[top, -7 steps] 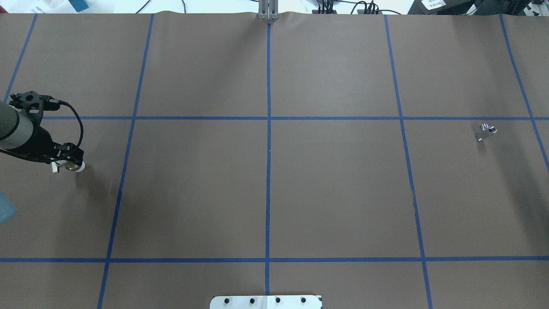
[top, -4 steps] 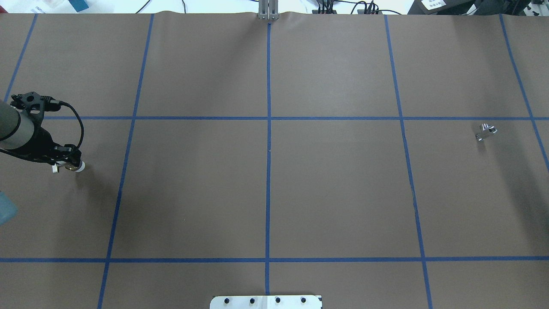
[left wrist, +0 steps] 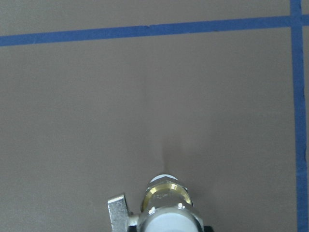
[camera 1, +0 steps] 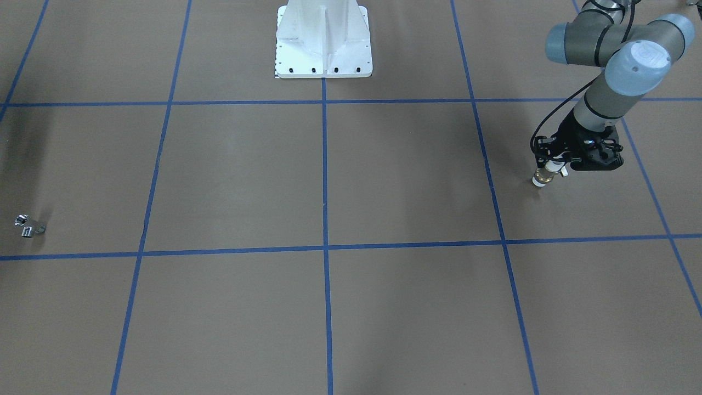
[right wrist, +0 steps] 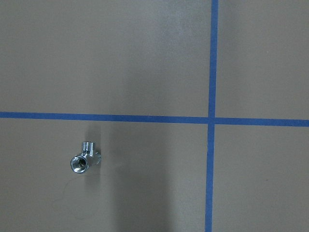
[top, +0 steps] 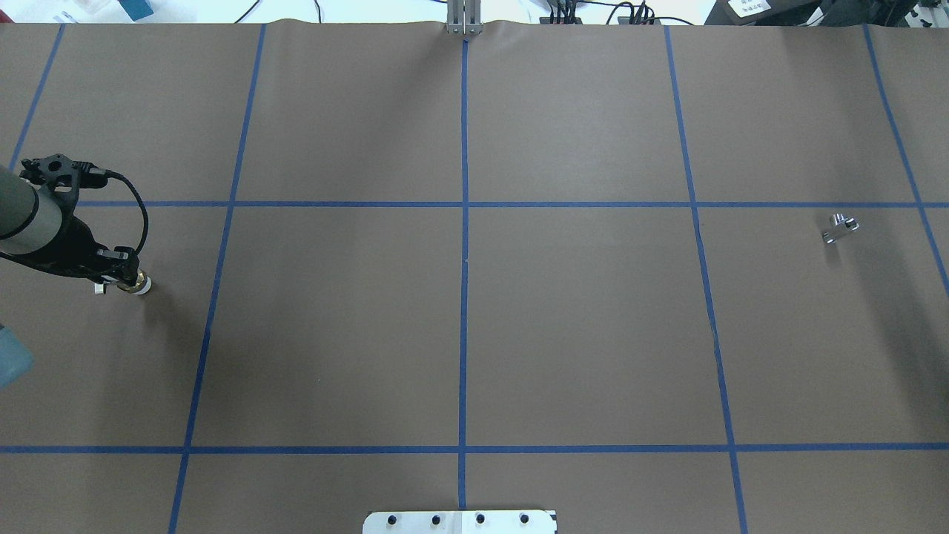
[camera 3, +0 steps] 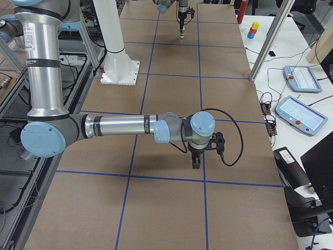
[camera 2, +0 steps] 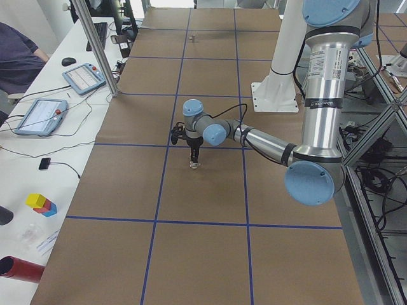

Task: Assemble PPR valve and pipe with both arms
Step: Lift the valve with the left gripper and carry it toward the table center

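You get bright, even light throughout. A soft, broad shadow sits lower right in the overhead frame. The PPR valve (left wrist: 166, 195) blurs at bottom centre of your left wrist view.

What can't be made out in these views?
Right gripper: shows only in exterior right view; open or shut cannot be told.
PPR valve: near end cut off by left wrist view's bottom edge.
Pipe: too small in overhead view for its shape.

PPR valve (top: 138, 283): white ends, brass band, grey lever sticking out sideways. It stands upright, clamped in the left gripper (camera 1: 551, 166) at the table's left end. Pipe (top: 839, 227): small chrome elbow lying loose on the paper, far right, open end visible, with the right arm (camera 3: 119, 126) off to its side.
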You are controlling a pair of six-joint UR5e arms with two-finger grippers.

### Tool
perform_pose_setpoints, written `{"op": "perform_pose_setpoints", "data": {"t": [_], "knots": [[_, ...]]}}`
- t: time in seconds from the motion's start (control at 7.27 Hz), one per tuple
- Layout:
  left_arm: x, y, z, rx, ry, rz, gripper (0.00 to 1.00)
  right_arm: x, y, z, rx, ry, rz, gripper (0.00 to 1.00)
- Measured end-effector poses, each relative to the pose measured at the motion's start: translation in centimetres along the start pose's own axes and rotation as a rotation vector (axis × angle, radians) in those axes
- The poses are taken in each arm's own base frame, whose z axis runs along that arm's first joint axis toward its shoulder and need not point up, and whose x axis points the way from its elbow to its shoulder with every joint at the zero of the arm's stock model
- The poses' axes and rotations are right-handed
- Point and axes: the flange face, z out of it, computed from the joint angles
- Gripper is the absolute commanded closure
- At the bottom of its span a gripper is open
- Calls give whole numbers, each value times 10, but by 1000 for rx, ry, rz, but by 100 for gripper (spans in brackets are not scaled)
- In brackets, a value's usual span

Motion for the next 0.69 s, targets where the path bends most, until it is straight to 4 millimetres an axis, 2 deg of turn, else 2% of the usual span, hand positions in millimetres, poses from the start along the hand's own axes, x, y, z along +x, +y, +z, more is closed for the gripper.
{"op": "perform_pose_setpoints", "data": {"t": [0.14, 0.28, 0.55, 0.69], "knots": [[25, -9, -21, -12, -15, -13, 100, -1, 0, -1, 1, 0, -2, 1], [59, -22, -46, -21, -28, -23, 100, -2, -1, -2, 4, 1, -4, 1], [134, -53, -94, -13, -19, -25, 100, -4, -3, -4, 8, 4, -5, 1], [174, -71, -110, -4, -3, -47, 100, -5, -4, -5, 10, 7, -3, 1]]}}
